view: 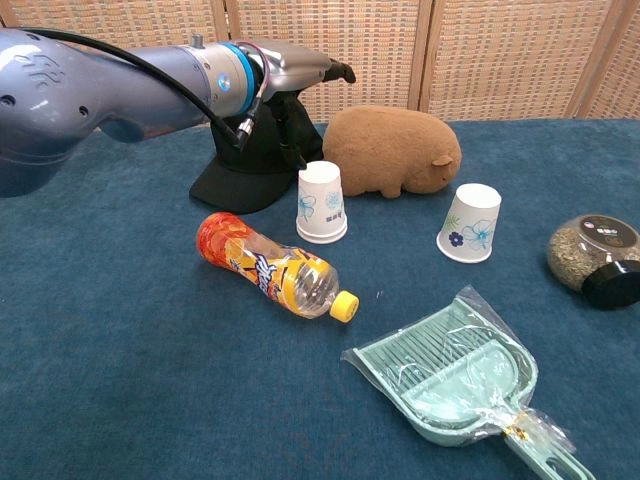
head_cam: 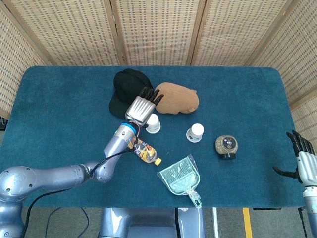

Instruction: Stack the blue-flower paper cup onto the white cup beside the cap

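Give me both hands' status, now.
Left hand: open, fingers spread above the stacked paper cups, holding nothing.
Right hand: open, empty, off the table's right edge.
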Controlling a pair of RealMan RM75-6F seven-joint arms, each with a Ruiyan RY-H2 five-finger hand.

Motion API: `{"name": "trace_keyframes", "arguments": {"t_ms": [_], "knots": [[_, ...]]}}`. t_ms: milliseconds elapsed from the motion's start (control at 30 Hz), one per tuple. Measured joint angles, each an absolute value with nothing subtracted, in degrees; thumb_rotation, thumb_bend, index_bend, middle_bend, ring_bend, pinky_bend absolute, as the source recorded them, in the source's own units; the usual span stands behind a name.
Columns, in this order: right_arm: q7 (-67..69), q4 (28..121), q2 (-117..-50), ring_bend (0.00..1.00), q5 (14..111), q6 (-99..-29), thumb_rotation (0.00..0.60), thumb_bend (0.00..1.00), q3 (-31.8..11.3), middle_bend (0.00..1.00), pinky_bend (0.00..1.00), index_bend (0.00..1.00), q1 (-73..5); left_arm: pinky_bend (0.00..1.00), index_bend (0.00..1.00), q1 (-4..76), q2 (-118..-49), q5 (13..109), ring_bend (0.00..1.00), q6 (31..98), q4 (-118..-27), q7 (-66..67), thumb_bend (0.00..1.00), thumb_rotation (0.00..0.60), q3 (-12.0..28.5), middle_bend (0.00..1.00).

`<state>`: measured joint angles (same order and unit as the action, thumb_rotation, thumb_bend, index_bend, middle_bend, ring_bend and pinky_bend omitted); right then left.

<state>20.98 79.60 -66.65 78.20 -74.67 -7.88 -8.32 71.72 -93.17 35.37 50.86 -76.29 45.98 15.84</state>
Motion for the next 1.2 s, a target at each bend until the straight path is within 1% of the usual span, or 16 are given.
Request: {"name": "trace_keyframes", "arguments": {"t_ms": [200,333,433,533,567,767,833,1000,1200], "knots": [[20.3,79.8,-66.8,0.00,78.1,-74.8,0.600,0.04,-7.9,0.00,0.00,0.00,-8.3,0.00,0.00,68.0,-87.8,38.0,0.00,55.3,-86.1,43.3,0.07,0.600,15.2,0.00],[19.2,80.2,-67.0,0.00,78.4,-75.2,0.600,0.04,-7.8,0.00,0.00,0.00,-8.3,0.00,0.00,63.6,-82.6,41.2,0.00,59.3,-94.4,41.0,0.07,0.600,13.7,0.00],[18.2,80.6,-67.1,0.00,78.7,-75.5,0.600,0.04,-7.7,0.00,0.00,0.00,-8.4,0.00,0.00,59.0,-78.4,44.6,0.00,64.0,-100.2,38.7,0.07,0.600,11.8,0.00],[16.4,81.4,-67.3,0.00,79.4,-76.2,0.600,0.04,-7.6,0.00,0.00,0.00,-8.5,0.00,0.00,53.3,-75.9,49.2,0.00,69.6,-103.9,35.1,0.07,0.600,9.1,0.00],[15.6,81.7,-67.4,0.00,79.7,-76.5,0.600,0.04,-7.5,0.00,0.00,0.00,-8.5,0.00,0.01,50.5,-75.0,51.3,0.00,72.2,-104.9,33.4,0.07,0.600,7.6,0.00],[10.5,84.3,-68.4,0.00,81.5,-78.5,0.600,0.04,-6.8,0.00,0.00,0.00,-8.5,0.00,0.02,36.1,-72.1,63.3,0.00,86.2,-106.4,24.9,0.07,0.600,0.3,0.00],[9.6,85.2,-68.6,0.00,82.1,-78.7,0.600,0.04,-6.7,0.00,0.00,0.01,-8.6,0.00,0.02,32.0,-71.1,65.3,0.00,89.3,-106.4,22.7,0.07,0.600,-1.7,0.00],[6.7,87.4,-68.3,0.00,83.0,-78.8,0.600,0.04,-7.2,0.00,0.00,0.06,-9.9,0.00,0.02,25.2,-69.5,67.8,0.00,93.4,-105.3,19.4,0.07,0.600,-4.5,0.00],[2.7,92.5,-66.4,0.00,82.5,-76.7,0.600,0.06,-10.1,0.00,0.00,0.13,-13.5,0.00,0.02,21.4,-67.8,70.3,0.00,93.5,-103.1,15.1,0.07,0.600,-5.5,0.00]]}}
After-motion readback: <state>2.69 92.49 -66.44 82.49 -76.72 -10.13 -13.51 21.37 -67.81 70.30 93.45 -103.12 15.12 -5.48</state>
